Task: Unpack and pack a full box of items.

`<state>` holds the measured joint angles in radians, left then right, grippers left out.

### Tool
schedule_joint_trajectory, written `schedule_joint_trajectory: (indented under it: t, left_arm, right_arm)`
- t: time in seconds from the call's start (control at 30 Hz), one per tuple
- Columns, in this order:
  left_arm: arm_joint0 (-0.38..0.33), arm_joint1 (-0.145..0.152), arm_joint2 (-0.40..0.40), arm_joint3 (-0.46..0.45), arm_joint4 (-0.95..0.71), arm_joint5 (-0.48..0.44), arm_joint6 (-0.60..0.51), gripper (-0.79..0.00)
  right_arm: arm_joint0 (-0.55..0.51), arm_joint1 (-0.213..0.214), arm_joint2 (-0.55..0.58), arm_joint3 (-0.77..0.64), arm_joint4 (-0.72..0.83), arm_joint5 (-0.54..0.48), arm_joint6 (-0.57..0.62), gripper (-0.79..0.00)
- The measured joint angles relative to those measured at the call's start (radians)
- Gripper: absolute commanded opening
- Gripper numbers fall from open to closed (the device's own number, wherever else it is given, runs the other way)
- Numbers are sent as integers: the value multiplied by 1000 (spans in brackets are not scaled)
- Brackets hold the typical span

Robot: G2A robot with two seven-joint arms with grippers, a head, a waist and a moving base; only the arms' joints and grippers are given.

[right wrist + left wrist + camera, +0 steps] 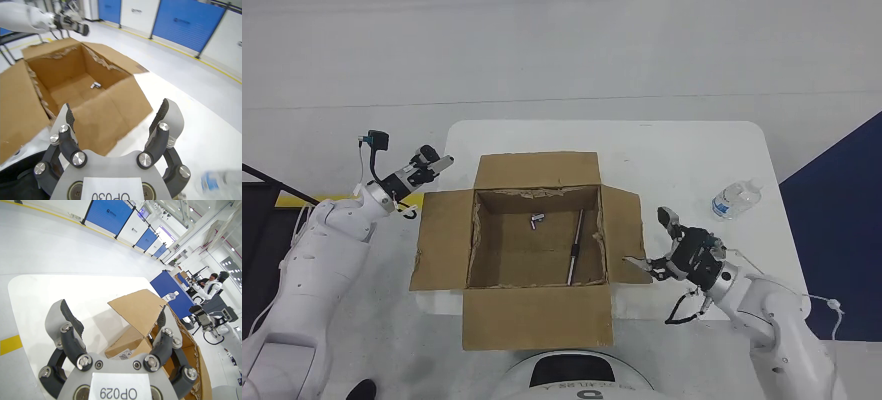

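Note:
An open cardboard box sits at the front left of the table with all flaps folded out. Inside lie a small metal clip and a long thin, mostly silver object; the clip also shows on the box floor in the right wrist view. A water bottle lies on the table right of the box. My left gripper hovers open beside the box's far left corner, holding nothing. My right gripper is open near the right flap, empty.
The white table has bare room behind the box and along its right side. Blue partition panels stand across the floor far behind. The bottle appears past the box flap in the left wrist view.

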<state>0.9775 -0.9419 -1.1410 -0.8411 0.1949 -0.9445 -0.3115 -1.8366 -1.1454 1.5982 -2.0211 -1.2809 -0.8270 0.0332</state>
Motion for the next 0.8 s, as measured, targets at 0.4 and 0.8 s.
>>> schedule_joint_trajectory:
  t: [0.4,0.8]
  left_arm:
    - [0,0,0,0,0,0,0,0]
    - [0,0,0,0,0,0,0,0]
  right_arm:
    - [303,-40,-505,-26,-75,102,404,-157]
    - [408,-64,-627,82,-34,145,437,0]
